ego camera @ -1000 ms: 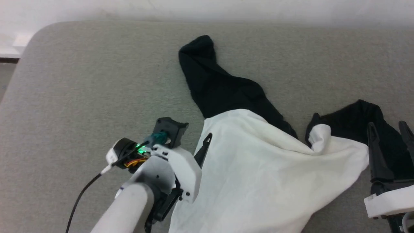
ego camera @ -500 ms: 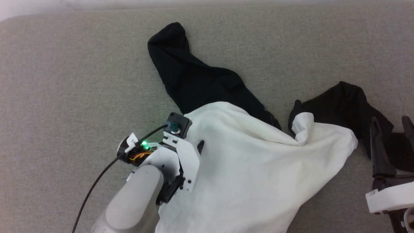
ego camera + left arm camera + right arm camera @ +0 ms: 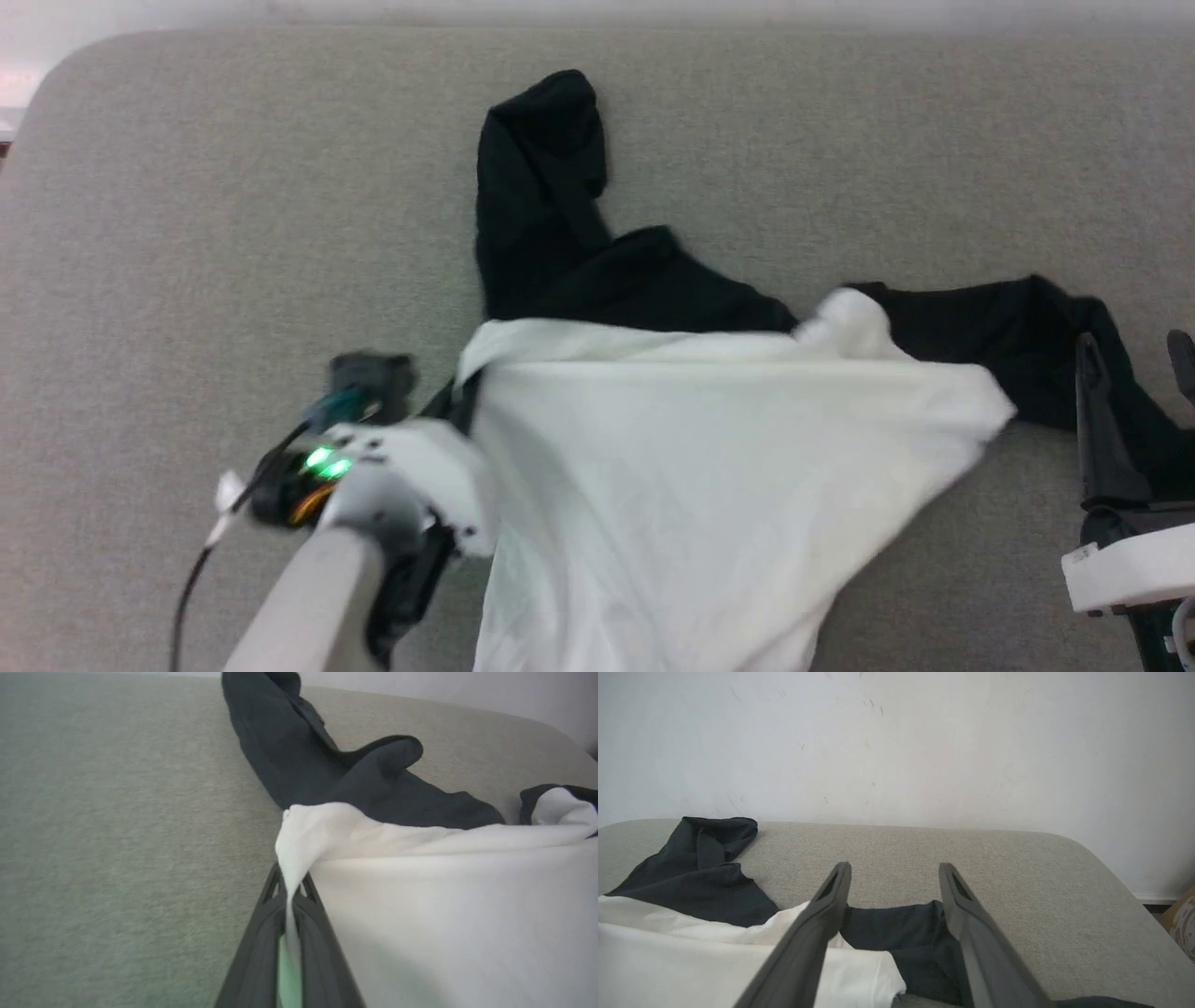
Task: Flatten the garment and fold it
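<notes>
The garment (image 3: pixel 700 485) lies crumpled on a grey padded table (image 3: pixel 187 187), white body towards me. One black sleeve (image 3: pixel 541 187) points to the far side and the other black sleeve (image 3: pixel 1008 317) trails right. My left gripper (image 3: pixel 453 401) is shut on the white body's left edge, which is pulled taut. In the left wrist view the white cloth (image 3: pixel 420 896) is pinched between that gripper's closed fingers (image 3: pixel 261 933). My right gripper (image 3: pixel 1134 383) stands open over the right black sleeve, and in the right wrist view its tips (image 3: pixel 895 870) are spread above the dark cloth (image 3: pixel 920 942), holding nothing.
A pale wall (image 3: pixel 896 742) rises behind the table's far edge. A cardboard box (image 3: pixel 1181 919) sits on the floor past the table's right corner. Bare grey surface lies left of the garment (image 3: pixel 117 835) and beyond the sleeves.
My left gripper has shut on the white edge and drawn it to the left, stretching the body flat and taut. The head camera has shifted. The right gripper stays open.
</notes>
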